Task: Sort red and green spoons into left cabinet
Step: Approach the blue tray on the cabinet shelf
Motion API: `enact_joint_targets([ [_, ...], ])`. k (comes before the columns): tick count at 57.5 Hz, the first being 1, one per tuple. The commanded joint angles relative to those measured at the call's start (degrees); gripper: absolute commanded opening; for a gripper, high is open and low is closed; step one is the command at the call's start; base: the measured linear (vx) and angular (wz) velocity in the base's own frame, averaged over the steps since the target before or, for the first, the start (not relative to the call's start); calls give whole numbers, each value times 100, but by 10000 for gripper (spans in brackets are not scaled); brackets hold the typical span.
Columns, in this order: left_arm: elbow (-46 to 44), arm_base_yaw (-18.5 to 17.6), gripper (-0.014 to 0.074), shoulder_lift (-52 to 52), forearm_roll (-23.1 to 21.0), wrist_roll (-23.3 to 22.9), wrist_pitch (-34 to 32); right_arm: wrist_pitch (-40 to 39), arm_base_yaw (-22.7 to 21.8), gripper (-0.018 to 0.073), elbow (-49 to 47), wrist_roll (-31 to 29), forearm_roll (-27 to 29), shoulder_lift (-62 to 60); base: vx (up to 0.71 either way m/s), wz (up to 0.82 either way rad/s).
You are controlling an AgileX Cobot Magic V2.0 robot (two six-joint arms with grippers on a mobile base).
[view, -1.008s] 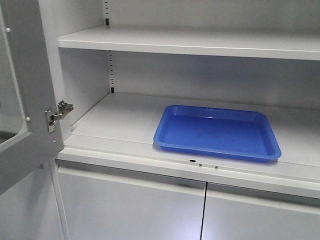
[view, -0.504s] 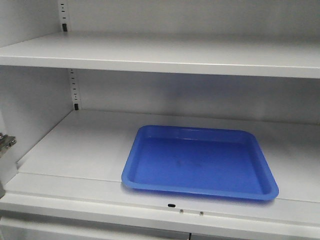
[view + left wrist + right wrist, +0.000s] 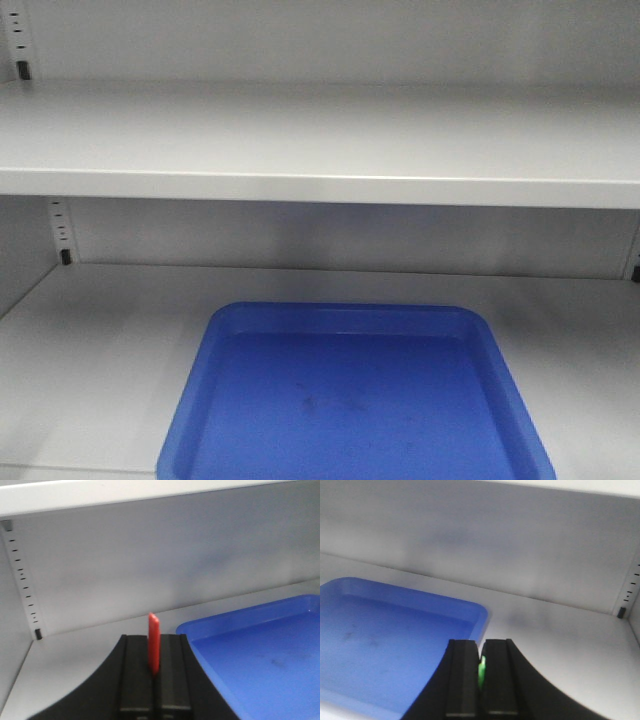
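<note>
My left gripper (image 3: 154,642) is shut on the red spoon (image 3: 153,640), whose thin end sticks up between the black fingers. It hangs over the grey shelf just left of the blue tray (image 3: 260,650). In the right wrist view, my right gripper (image 3: 480,647) is shut on the green spoon (image 3: 481,671), of which only a sliver shows between the fingers. It sits at the right edge of the blue tray (image 3: 380,640). The front view shows the left cabinet's lower shelf (image 3: 90,380) and the blue tray (image 3: 350,400), with no gripper in sight.
An upper shelf (image 3: 320,140) spans the cabinet above the tray. Perforated peg strips run down the back corners (image 3: 22,580) (image 3: 629,592). Bare grey shelf lies on both sides of the tray.
The front view has closed in on the cabinet and shifted right. The door and hinge have left the frame, and the tray now fills the lower middle.
</note>
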Motion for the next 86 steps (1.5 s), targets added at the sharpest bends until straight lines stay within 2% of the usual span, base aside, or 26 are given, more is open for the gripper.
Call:
enact_joint_targets([
  [1, -161, -36, -1, 12, -91, -37, -206, -473, -22, -4, -152, -14, 12, 40, 15, -17],
  [70, -161, -36, -1, 12, -91, -37, -218, -522, -22, -4, -152, -14, 27, 40, 2, -3],
  [78, -161, -36, -1, 12, -98, -37, -131, -539, -22, -4, -152, -9, 228, 40, 0, 0],
  [86, -167, -36, -1, 96, -123, -37, 257, -611, -22, -4, -152, 4, 911, 158, 0, 0],
])
